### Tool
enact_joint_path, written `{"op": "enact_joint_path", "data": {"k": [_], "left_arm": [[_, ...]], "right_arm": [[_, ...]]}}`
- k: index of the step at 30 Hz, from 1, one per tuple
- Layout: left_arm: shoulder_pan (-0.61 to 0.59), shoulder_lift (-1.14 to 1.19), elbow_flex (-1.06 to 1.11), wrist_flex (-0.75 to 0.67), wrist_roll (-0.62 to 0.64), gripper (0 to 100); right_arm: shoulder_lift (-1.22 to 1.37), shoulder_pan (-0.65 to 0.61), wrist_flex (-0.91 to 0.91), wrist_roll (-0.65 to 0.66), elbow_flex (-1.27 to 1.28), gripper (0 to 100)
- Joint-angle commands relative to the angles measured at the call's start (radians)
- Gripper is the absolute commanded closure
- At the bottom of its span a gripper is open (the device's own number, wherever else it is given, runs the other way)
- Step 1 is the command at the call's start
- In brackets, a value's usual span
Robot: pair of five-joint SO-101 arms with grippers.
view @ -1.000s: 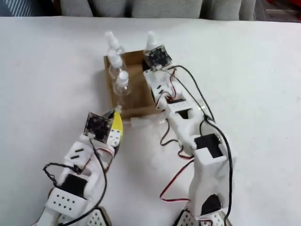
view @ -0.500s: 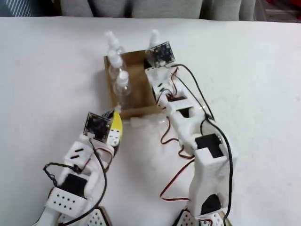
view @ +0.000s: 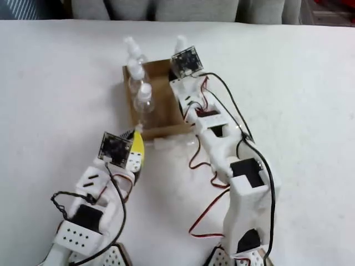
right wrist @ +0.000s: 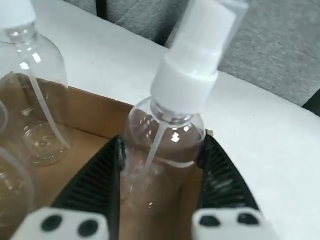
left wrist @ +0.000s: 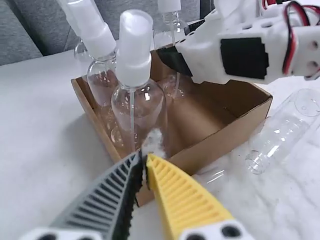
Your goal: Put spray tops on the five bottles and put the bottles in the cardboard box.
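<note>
Right gripper clamped around held bottle, spray top on, at far right corner of box. Three capped bottles upright in row along box's left wall, seen from above. Left gripper pinched closed just outside box's near wall; small white bit at tips, unclear what. On table, uncapped bottle lies beside near wall.

Bright, even light washes the white desk; the brown cardboard box casts only a soft shadow. Small glints dot the clear plastic bottle.
</note>
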Motion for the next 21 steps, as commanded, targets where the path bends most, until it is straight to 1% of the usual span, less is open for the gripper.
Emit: {"op": "enact_joint_path", "data": {"k": [1, 14, 19, 21], "left_arm": [[-0.007, -0.012, -0.005, -0.005, -0.009, 98], [-0.007, -0.012, -0.005, -0.005, -0.009, 98], [-0.007, -0.012, -0.005, -0.005, -0.009, 98], [-0.007, -0.012, -0.005, -0.005, -0.009, 98]], "right_arm": [[-0.001, 0.007, 0.027, 0.009, -0.003, 98.1], [-0.001, -0.008, 0.025, 0.006, 0.054, 98.1], [-0.001, -0.024, 0.025, -0.077, 0.058, 98.1], [-0.001, -0.019, 0.025, -0.074, 0.058, 98.1]]}}
